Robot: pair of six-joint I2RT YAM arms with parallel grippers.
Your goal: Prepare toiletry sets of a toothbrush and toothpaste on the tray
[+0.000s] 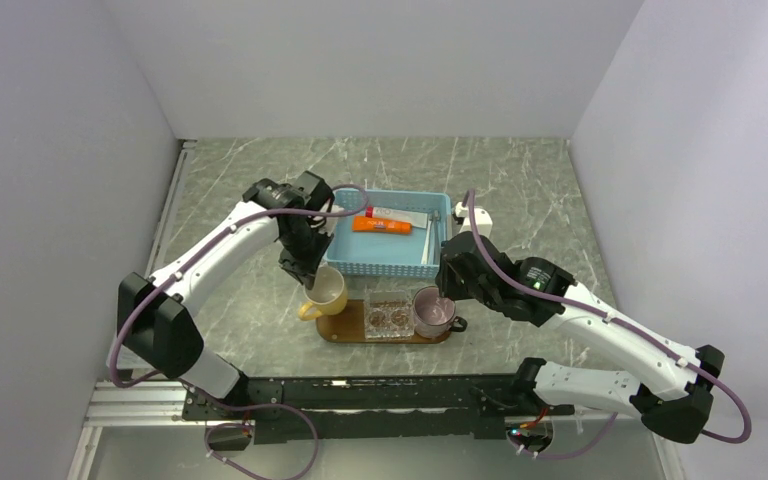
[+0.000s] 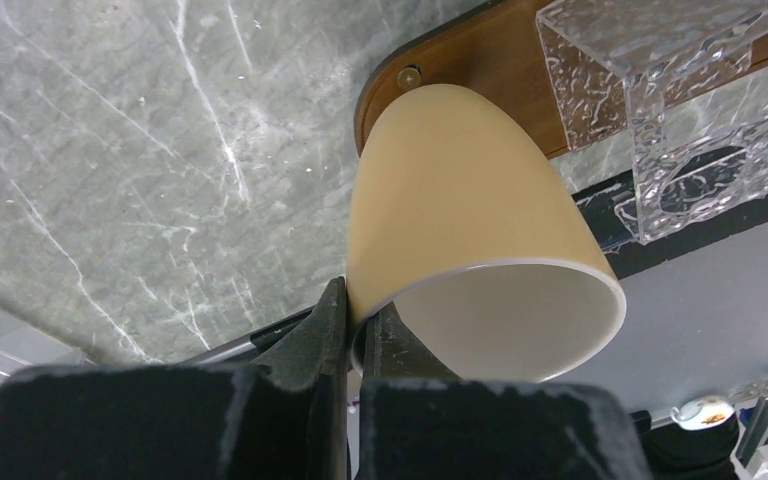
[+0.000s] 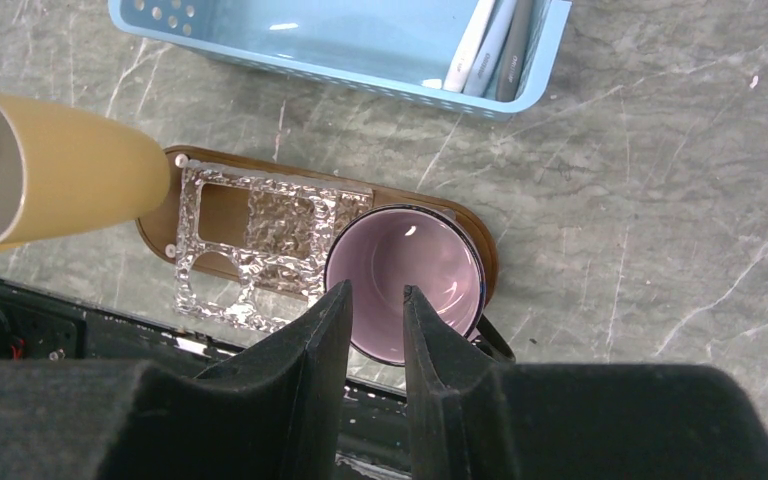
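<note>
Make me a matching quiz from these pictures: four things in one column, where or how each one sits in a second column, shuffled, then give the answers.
Things:
1. yellow cup
2. purple mug
3. orange tube
4. clear holder

Places or states:
A. lying in the blue basket
B. on the middle of the tray
C. tilted, pinched at its rim by the left fingers
D. upright on the tray's right end

Pairs: 1-C, 2-D, 3-A, 4-B
</note>
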